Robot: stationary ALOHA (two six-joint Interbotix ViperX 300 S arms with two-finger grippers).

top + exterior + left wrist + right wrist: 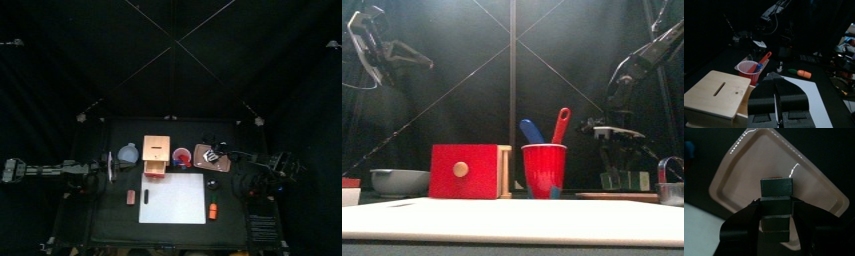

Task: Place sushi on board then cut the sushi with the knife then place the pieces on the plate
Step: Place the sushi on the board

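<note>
1. We see the sushi roll [776, 187] as a short stack of dark, square-edged blocks with seams between them and matt, flat faces. It is held over the pink tray [747, 173] at the table's back right, and we cannot tell whether its far end touches the tray.
2. The right gripper [775, 204] pinches the roll from both sides. Its jaws press on the blocks' flanks, and one block stands clear beyond the tips.
3. The tray is smooth and glossy, with a raised rim and rounded corners. A bright highlight runs across its floor.
4. The left gripper [777, 102] hangs over the table's left side. Its jaws are pressed together with only a thin seam between them, and they grip nothing.
5. The white cutting board [174, 198] lies flat at the table's front middle, a thin slab with straight edges and its whole top open.
6. An orange toy [213, 211] lies just beside the board's right edge, and a small reddish toy [131, 197] lies just beside its left edge.
7. A row stands behind the board. From the left we see the blue-grey bowl [128, 154], the pale wooden box [469, 171] with its red drawer front and round knob, and the red cup [544, 170].
8. The cup holds the blue knife [532, 131] and the red knife [560, 124], both standing up out of its rim.
9. The cup stands just left of the tray and near the right gripper. Only a narrow strip of black table [107, 215] separates the bowl and the cup from the board's back edge.
</note>
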